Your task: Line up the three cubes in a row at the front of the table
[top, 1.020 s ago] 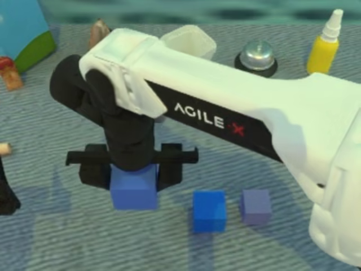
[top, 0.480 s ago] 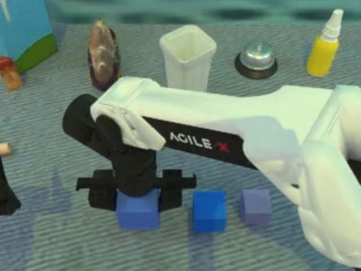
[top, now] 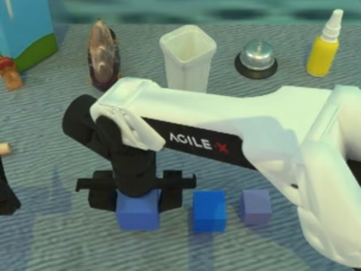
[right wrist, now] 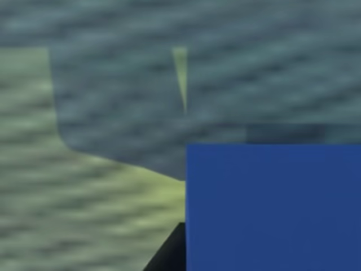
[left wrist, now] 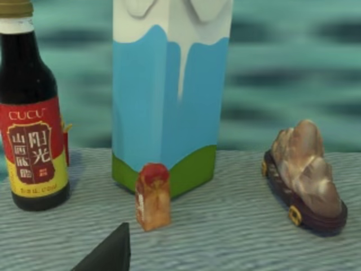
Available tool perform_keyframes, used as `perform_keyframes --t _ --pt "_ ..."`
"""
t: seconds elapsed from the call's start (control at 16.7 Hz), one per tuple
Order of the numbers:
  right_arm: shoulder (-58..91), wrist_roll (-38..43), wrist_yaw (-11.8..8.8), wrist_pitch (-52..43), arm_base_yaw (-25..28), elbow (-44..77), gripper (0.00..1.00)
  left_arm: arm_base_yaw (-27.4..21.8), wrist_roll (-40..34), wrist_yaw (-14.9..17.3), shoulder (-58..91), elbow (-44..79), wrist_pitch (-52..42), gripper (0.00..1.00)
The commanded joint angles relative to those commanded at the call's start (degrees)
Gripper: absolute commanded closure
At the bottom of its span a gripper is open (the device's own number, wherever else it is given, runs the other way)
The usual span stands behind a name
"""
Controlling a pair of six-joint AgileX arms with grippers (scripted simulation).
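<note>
Right end effector: in the top view the right end effector (top: 137, 195) is low at the front left of the tabletop (top: 56, 237), its black fingers (top: 101, 195) pressed against both sides of the larger medium-blue matte cube (top: 137, 209), so it is clamped on that cube.
Top view, cubes: the larger cube appears to sit on or just above the fabric; the small bright blue matte cube (top: 209, 210) lies just beside it to the right, and the small pale lavender-grey matte cube (top: 255, 206) lies next, near but apart. All three form a rough line along the front.
Top view, clutter: a white square cup (top: 188, 56), a silver bell (top: 256, 57) and a yellow squeeze bottle (top: 324, 45) stand at the back, well apart from the row.
Left wrist view: the left arm is parked at the left edge; its camera shows a dark soy-sauce bottle (left wrist: 31, 113), a blue-and-white carton (left wrist: 169, 90) and a small red-topped stamp (left wrist: 152, 196). Whether its end effector is apart or together cannot be told.
Right wrist view: the medium-blue cube (right wrist: 273, 206) fills the near corner, with ribbed fabric beyond.
Step in hand: placing the last cube, judged nearly complete.
Next move: parting the fingers and lifting straight up, without nudging the neighbouring cube.
</note>
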Motion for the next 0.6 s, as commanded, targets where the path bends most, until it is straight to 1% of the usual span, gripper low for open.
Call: perform_keyframes --t 0.42,0.48,0.6 --pt "0.0 0.0 0.0 0.0 0.0 0.0 0.02 0.0 0.0 0.0 0.0 0.0 0.0 0.00" --pt "0.0 0.0 0.0 0.0 0.0 0.0 0.00 0.0 0.0 0.0 0.0 0.0 0.0 0.00" --pt "0.0 0.0 0.0 0.0 0.0 0.0 0.00 0.0 0.0 0.0 0.0 0.0 0.0 0.00"
